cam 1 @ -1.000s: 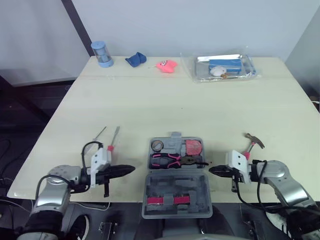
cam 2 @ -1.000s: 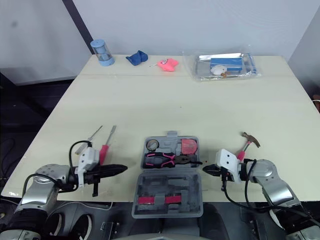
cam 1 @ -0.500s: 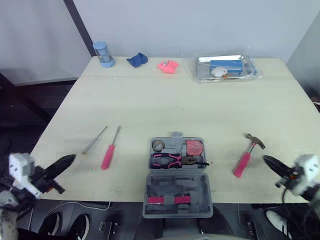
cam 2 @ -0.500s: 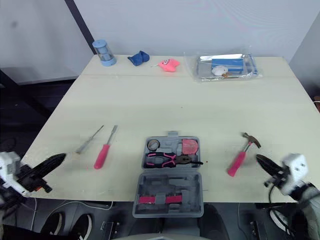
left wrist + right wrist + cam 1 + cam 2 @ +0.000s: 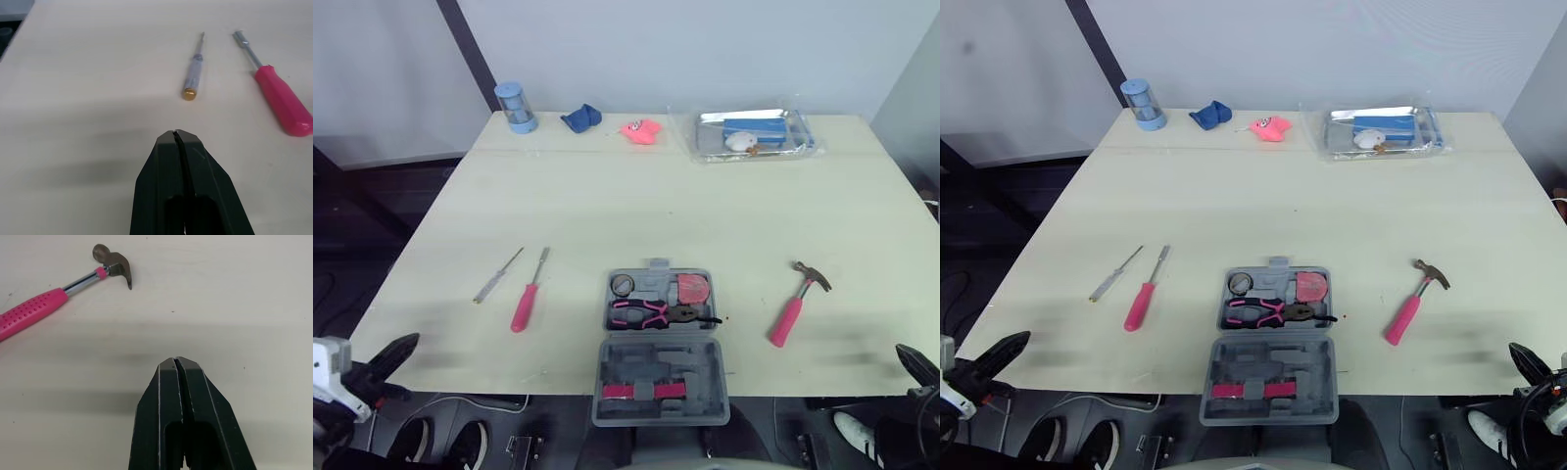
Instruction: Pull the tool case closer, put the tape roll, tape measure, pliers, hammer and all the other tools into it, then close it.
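The grey tool case [image 5: 658, 377] lies open at the table's near edge. Its far half holds a tape roll [image 5: 623, 285], a pink tape measure [image 5: 693, 289] and pink-handled pliers [image 5: 651, 313]. A pink-handled hammer [image 5: 795, 305] rests to the case's right, and a pink-handled screwdriver [image 5: 529, 296] with a slim silver tool [image 5: 496, 277] beside it lies to its left. My left gripper [image 5: 396, 352] hangs shut past the table's near left corner, pointing at both tools [image 5: 193, 76]. My right gripper [image 5: 913, 360] is shut off the near right edge, near the hammer [image 5: 58, 296].
Along the table's far edge [image 5: 607, 132] stand a blue cylinder [image 5: 514, 105], a blue object [image 5: 579, 117], a pink object [image 5: 639, 129] and a clear bag [image 5: 749, 132] with blue and white items.
Both arms have drawn back from beside the case to the table's near corners. The screwdriver, slim tool and hammer lie uncovered. The case stays put.
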Motion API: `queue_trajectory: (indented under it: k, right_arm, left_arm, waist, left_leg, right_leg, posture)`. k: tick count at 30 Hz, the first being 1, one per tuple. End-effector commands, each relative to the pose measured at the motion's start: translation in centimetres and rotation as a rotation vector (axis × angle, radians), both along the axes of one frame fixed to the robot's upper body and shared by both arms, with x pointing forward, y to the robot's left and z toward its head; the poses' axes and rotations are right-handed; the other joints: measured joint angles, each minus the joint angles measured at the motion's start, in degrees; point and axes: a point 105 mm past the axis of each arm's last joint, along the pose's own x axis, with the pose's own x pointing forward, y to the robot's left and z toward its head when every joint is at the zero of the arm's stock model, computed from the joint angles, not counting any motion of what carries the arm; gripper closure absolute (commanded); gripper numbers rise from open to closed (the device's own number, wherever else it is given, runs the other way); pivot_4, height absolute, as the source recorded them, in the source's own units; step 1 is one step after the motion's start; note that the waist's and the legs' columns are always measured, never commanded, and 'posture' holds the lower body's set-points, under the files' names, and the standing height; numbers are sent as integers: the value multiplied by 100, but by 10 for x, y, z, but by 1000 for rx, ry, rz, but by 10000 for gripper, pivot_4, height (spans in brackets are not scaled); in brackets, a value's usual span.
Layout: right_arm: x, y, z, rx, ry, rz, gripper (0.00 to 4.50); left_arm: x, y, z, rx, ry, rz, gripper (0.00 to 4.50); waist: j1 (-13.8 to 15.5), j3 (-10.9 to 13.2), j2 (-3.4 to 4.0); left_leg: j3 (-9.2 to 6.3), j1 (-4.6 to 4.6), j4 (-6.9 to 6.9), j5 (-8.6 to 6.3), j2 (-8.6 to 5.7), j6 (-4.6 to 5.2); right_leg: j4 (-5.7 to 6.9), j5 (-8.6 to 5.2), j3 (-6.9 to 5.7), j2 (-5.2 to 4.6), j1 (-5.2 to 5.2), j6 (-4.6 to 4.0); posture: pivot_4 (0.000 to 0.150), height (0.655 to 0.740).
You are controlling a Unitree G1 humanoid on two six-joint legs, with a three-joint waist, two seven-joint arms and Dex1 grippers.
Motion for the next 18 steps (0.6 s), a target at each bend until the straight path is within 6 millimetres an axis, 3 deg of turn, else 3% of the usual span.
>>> queue_trajectory:
  k: [1, 10, 18]
  right_arm:
    - [13, 26, 25, -36, -69, 175, 45000]
    - [37, 117, 37, -65, -13, 628, 45000]
    - [50, 164, 12, -229, 126, 952, 45000]
  left_arm:
    - [13, -29, 12, 86, -21, -213, 44468]
    - [35, -109, 9, 147, 2, -635, 44468]
    - [52, -152, -3, 199, 57, -860, 44468]
  waist:
    - [-2, 0, 0]
    - [-2, 0, -1]
    - [0, 1, -2]
  left_leg:
    - [0, 0, 0, 0, 0, 0]
    - [-1, -2, 0, 0, 3, 0]
    - [-3, -3, 2, 1, 1, 0]
  right_leg:
    - [0, 0, 1, 0, 0, 0]
    - [0, 1, 1, 1, 1, 1]
    - [0, 1, -2, 2, 0, 2]
  posture:
    - [1500, 7400]
    - [1500, 7400]
    - [1500, 7400]
